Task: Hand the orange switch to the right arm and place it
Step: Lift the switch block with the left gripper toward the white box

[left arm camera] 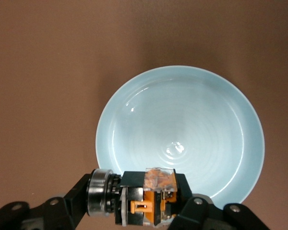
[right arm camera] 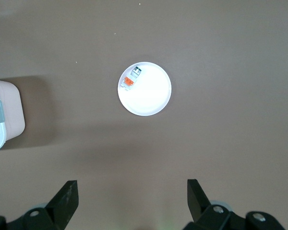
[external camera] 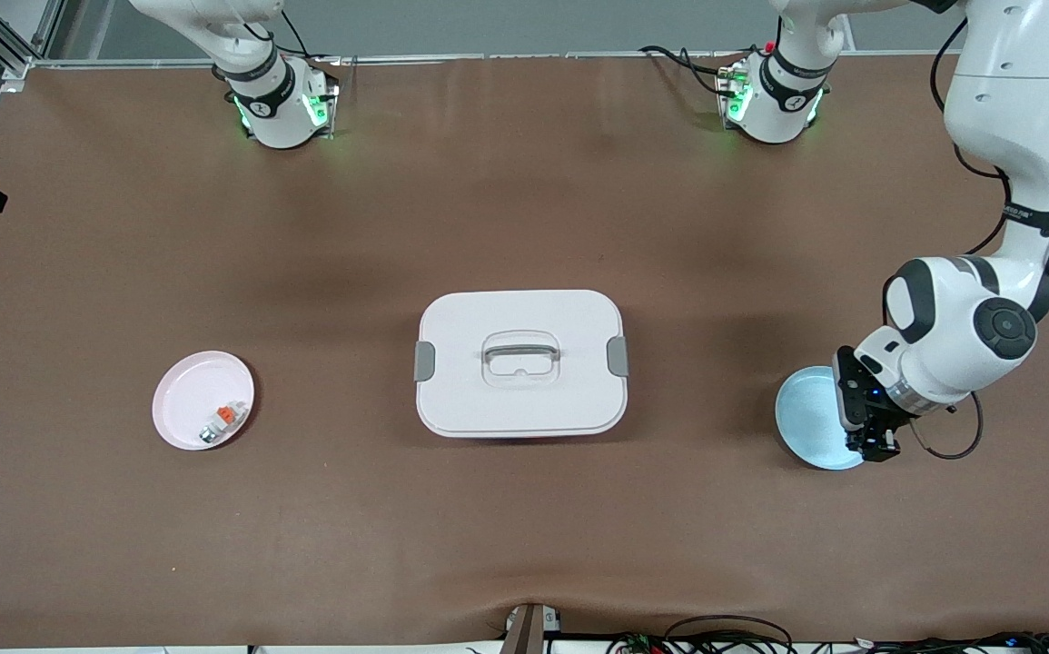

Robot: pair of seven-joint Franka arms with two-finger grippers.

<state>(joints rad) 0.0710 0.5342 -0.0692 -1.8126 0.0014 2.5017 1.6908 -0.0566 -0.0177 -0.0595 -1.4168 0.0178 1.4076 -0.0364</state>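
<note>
The orange switch [left arm camera: 151, 199], a small black block with an orange band and a metal ring at one end, is held in my left gripper [left arm camera: 141, 207], which is shut on it. The gripper [external camera: 871, 443] hangs just above the rim of the light blue plate [left arm camera: 182, 124] at the left arm's end of the table; the front view does not show the switch. My right gripper [right arm camera: 132, 191] is open and empty, high over the table, looking down on a pink plate [right arm camera: 151, 98]. Of the right arm [external camera: 274, 100] the front view shows the base and, at the left edge, the black gripper fingers.
A white lidded box [external camera: 520, 363] with a handle sits mid-table. The pink plate [external camera: 188, 395] toward the right arm's end holds a whitish-grey part with an orange tab [external camera: 222, 421]. The light blue plate [external camera: 806, 413] holds nothing.
</note>
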